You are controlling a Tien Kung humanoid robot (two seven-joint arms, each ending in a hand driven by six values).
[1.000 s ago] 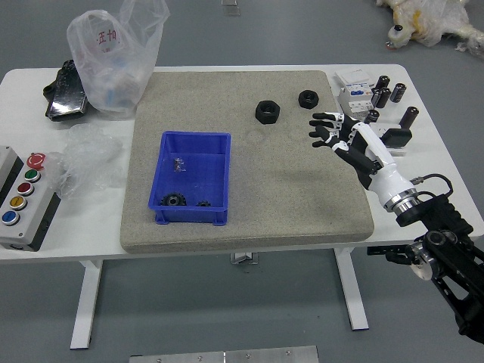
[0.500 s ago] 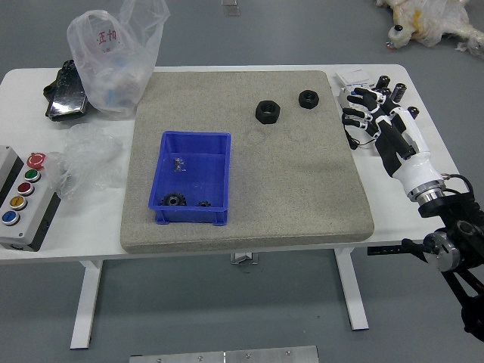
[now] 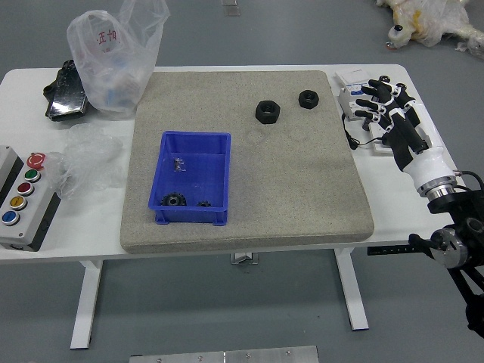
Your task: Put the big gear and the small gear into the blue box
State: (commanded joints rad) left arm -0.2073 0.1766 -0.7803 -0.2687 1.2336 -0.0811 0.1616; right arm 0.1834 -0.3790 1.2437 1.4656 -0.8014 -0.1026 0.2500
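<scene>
The big gear (image 3: 173, 199) is lying in the near left corner of the blue box (image 3: 191, 175), left of the frame's centre, and the small gear (image 3: 203, 203) is sitting just to its right, by the near wall. Both placements are therefore looking complete, and no gear is waiting outside; what is remaining, I judge, is only bringing the arm to rest. The box is standing upright and open, and is also holding a small metallic piece (image 3: 178, 164) near its left wall, too small to identify. Around it the grey-brown mat (image 3: 302, 189) is spreading over the white worktop (image 3: 397, 219), and two black nut-like rings (image 3: 267, 112) are resting towards the mat's upper right, apart from each other. At the upper left of the frame a clear plastic bag (image 3: 117, 57) is standing with something pale showing low inside; I cannot tell what. Beneath it, crumpled clear plastic (image 3: 87, 159) is lying beside the button panel (image 3: 23, 215) at the left edge. At the upper right, the right hand (image 3: 401, 130) is hovering over white boxes (image 3: 352, 91) and dark cylinders, its fingers spreading wide and grasping nothing.
</scene>
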